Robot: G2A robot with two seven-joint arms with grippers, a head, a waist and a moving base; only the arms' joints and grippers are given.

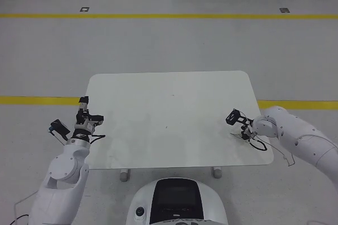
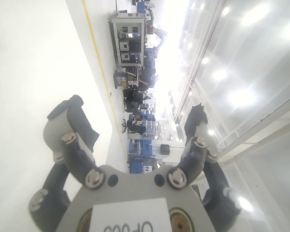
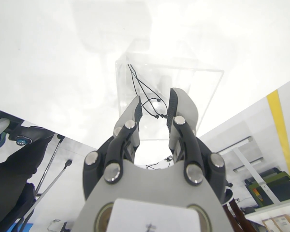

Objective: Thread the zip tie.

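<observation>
A clear box sits just ahead of my right hand, by the edge of the white table. Far beyond my left hand, a yellow floor line runs past a metal cabinet.

obstacle: clear plastic box at 4 o'clock on white rounded table, walls ringing thin black zip ties | right gripper parted close over it | passage: tabletop from 8 through 12 o'clock
</observation>
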